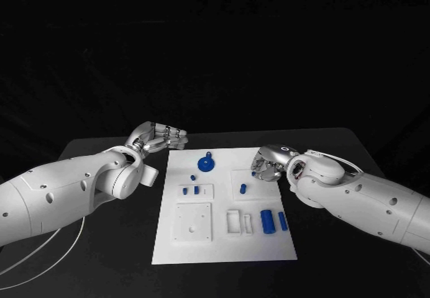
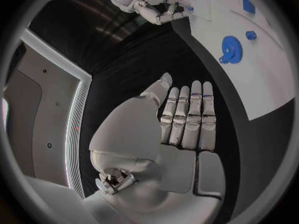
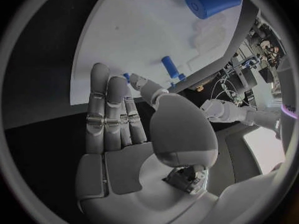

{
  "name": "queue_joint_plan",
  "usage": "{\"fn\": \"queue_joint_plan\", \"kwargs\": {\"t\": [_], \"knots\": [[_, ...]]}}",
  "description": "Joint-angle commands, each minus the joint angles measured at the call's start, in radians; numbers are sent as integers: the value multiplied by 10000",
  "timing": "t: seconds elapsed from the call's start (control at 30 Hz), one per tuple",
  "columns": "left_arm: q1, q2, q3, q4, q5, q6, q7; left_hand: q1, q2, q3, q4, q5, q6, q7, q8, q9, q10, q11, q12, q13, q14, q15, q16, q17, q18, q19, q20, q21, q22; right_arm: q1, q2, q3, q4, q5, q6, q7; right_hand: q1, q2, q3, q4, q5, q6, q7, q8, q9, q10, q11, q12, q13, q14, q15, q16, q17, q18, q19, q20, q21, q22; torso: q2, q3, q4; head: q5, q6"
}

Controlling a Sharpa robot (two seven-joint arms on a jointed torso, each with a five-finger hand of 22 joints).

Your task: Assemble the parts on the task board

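Both of my hands hold nothing, the right hand (image 1: 269, 164) spread over the task board (image 1: 224, 248) edge beside a small blue peg (image 1: 243, 187), so I should lower slowly and pinch it squarely, left hand (image 1: 160, 138) clear off the board's far corner.

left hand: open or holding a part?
Open. The left hand has straight fingers with nothing in the palm, over black table beside the task board.
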Motion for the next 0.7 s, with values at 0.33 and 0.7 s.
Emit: {"fn": "queue_joint_plan", "kwargs": {"t": [0.33,0.7], "knots": [[8,0,11,32,27,-131,164,89,2,-199,-9,14,-55,22,15,2,-132,21,-28,2,-154,42,-26,10,118,108,38,79,-377,-61,136,-41,-161,-295,301,-40,-3,-7,181,28,-101,238,-58,13,14,263,-70,-45,1,27,-56,89,-35,-14,385,-43,80,-10,-15,5,-15,53,-42],[8,7,11,27,26,-133,154,93,13,-224,-9,-1,-48,18,15,1,-147,24,-28,3,-169,47,-25,12,123,115,44,86,-435,-73,235,-164,-255,-280,295,-14,-7,25,199,39,-127,246,-60,7,11,266,-75,-48,0,22,-69,95,-42,-31,384,-61,95,-11,-9,2,-4,43,-48]]}}
